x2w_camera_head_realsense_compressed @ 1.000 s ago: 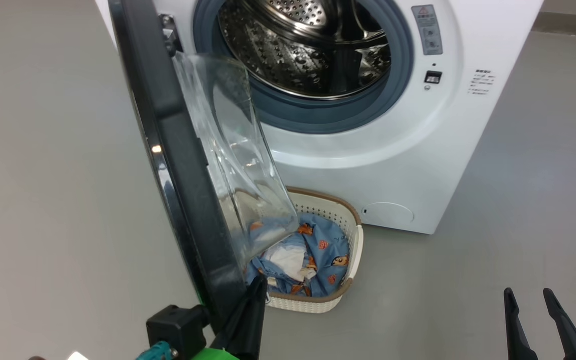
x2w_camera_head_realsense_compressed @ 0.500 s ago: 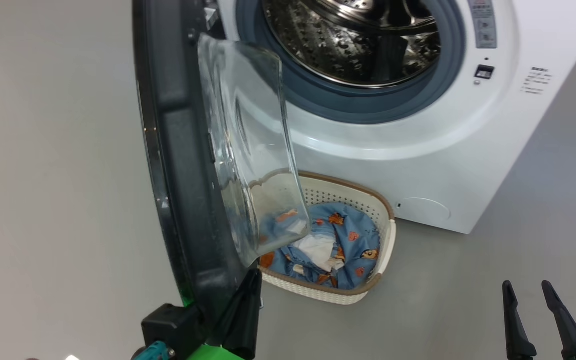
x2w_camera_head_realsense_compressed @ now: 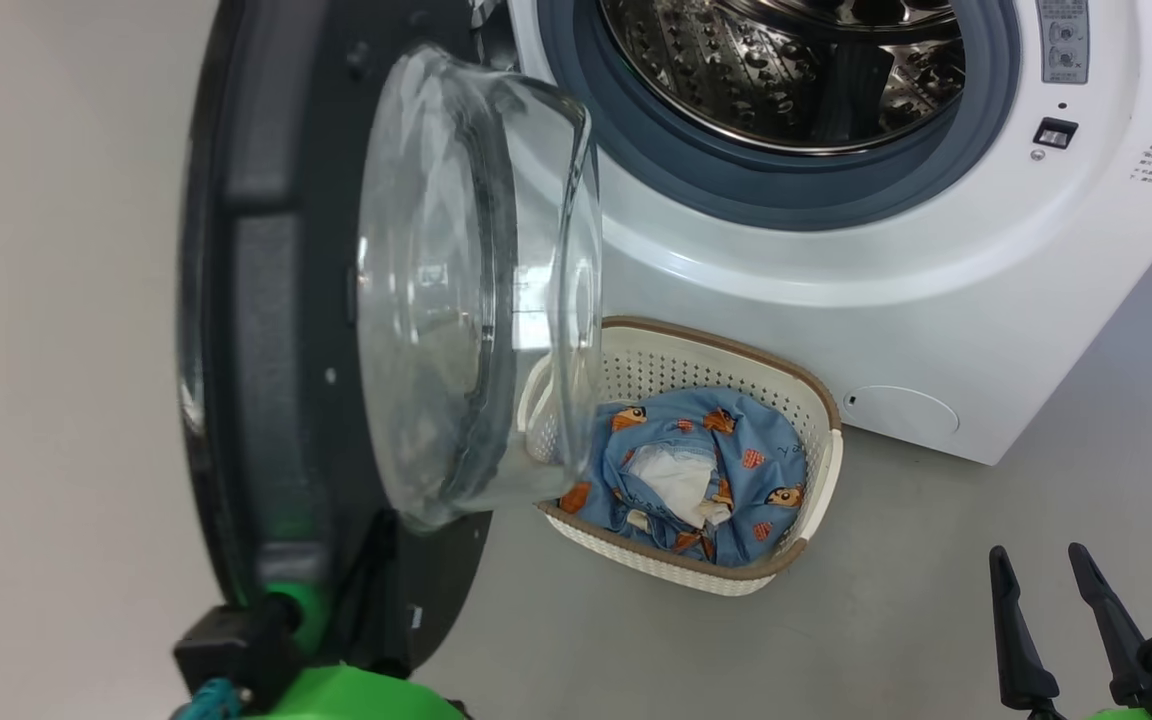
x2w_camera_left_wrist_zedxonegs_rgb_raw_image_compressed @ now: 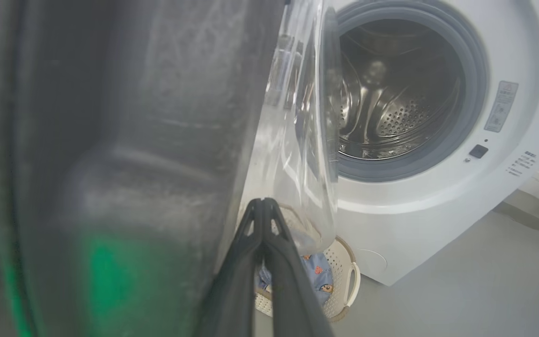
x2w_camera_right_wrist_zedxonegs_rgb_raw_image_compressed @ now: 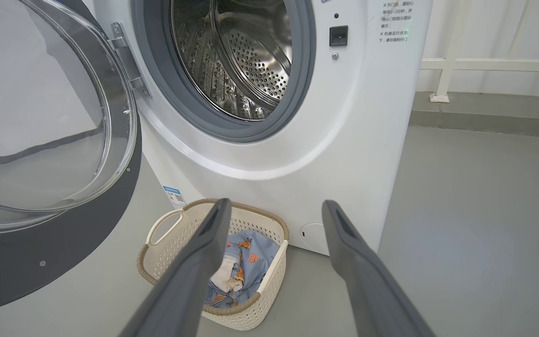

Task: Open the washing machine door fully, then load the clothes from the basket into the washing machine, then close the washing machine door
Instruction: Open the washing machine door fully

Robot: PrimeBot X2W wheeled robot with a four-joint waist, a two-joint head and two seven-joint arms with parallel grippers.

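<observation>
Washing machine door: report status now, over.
Left gripper shut, by washing machine door; right gripper open, free. Door swung wide. Clothes in basket, drum empty. Nothing blocks the basket.

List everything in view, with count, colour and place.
washing machine: one, white, ahead on the floor.
washing machine door: one, black with clear glass bowl, standing open, left side.
drum: one, steel, inside the blue-grey seal.
basket: one, cream, brown rim, floor before the machine.
clothes: one bundle, blue with orange prints, in the basket.
label sticker: one, blue, low on machine front.
left pincer: one, dark, shut beside the door's inner face.
right pincer: one, dark, open, holding nothing, lower right.
</observation>
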